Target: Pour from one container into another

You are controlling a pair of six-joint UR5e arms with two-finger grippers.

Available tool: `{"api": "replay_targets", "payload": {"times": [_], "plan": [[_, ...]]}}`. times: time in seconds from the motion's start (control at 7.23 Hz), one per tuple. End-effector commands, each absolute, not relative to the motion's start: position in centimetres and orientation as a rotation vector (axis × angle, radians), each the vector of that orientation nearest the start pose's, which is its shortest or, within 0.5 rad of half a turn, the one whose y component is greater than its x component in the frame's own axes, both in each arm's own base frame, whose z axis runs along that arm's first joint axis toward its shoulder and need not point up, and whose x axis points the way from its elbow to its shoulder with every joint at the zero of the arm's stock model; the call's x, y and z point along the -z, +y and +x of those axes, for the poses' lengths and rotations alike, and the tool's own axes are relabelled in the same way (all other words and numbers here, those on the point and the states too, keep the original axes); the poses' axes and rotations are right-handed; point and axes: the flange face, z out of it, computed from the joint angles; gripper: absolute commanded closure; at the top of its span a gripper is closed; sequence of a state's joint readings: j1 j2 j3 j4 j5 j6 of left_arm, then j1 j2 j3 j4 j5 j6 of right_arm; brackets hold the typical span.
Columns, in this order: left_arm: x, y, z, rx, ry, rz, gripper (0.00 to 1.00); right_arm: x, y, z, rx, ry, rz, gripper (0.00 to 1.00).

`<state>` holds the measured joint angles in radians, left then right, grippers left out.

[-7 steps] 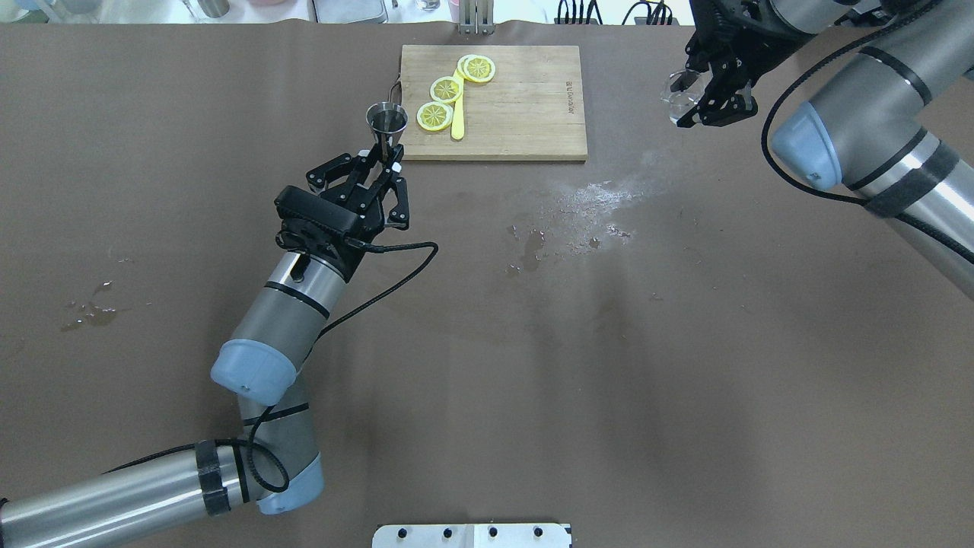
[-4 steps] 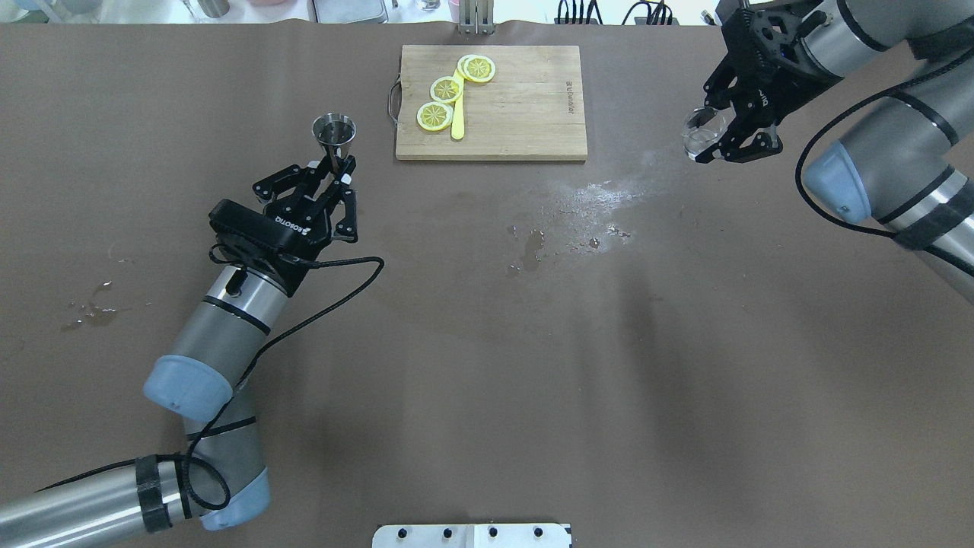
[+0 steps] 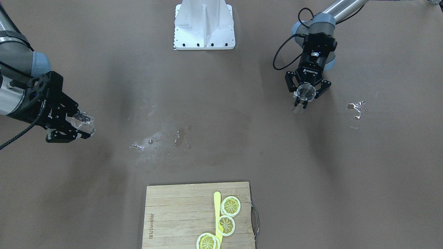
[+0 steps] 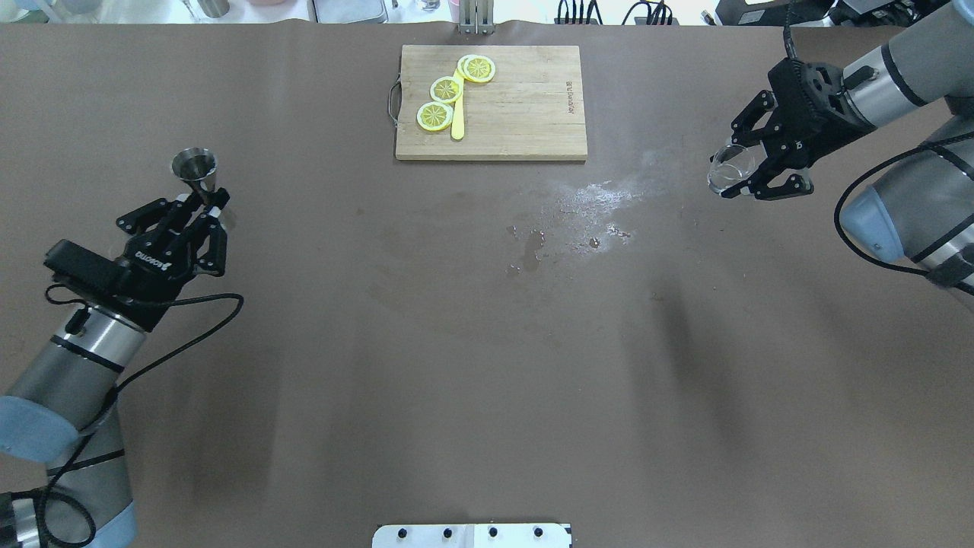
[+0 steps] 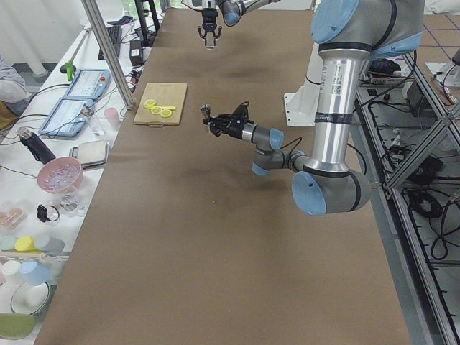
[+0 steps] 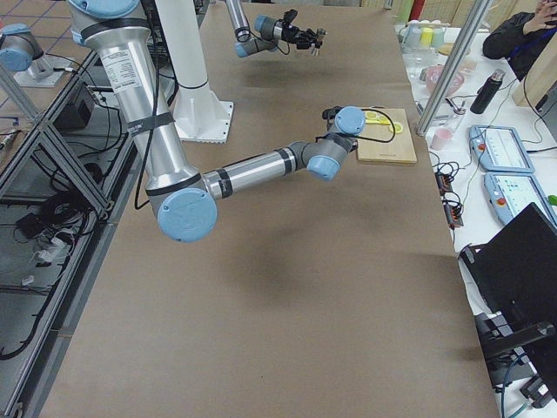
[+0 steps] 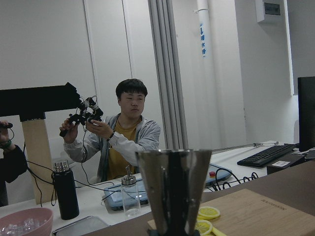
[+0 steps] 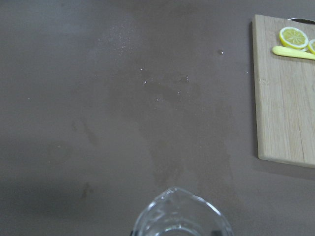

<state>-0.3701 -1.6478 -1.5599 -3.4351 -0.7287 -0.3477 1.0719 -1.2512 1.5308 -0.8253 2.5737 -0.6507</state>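
Jigger point(image 4: 194, 164) clamped in left end effector point(image 4: 207, 205), glass cup point(image 4: 724, 173) gripped by right end effector point(image 4: 734, 168), well apart

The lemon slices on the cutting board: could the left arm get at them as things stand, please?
Probably not to grasp: the left gripper is shut on the metal jigger. The path to the lemon slices looks free.

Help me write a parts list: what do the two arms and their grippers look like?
Both arms are silver-grey tubes with pale blue joint caps and black bands: the left arm, the right arm. A black cable runs along each. The left gripper and right gripper are black two-finger linkages; white ROBOTIQ lettering shows on the left one.
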Motion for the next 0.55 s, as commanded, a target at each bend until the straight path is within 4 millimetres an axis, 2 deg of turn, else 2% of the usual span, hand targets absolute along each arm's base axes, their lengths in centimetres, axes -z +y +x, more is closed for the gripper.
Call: {"api": "replay_targets", "payload": {"times": [0.0,0.14,0.28,0.41], "plan": [[-50.0,-33.6,29.8,0.22,0.835,1.584,1.0,-44.0,-55.1,-25.1,1.462,-0.95,1.174,1.0],[-52.5,-33.0,27.8,0.295,0.891,1.525,1.0,-46.2,-54.7,-25.6,1.446,-0.973,1.19,1.0],[-53.0,-33.0,26.9,0.362,0.857,1.511,1.0,-47.7,-54.2,-26.4,1.438,-0.994,1.194,1.0],[-53.5,-33.2,26.7,0.39,0.803,1.493,1.0,-48.3,-54.0,-26.7,1.438,-1.002,1.197,1.0]]}}
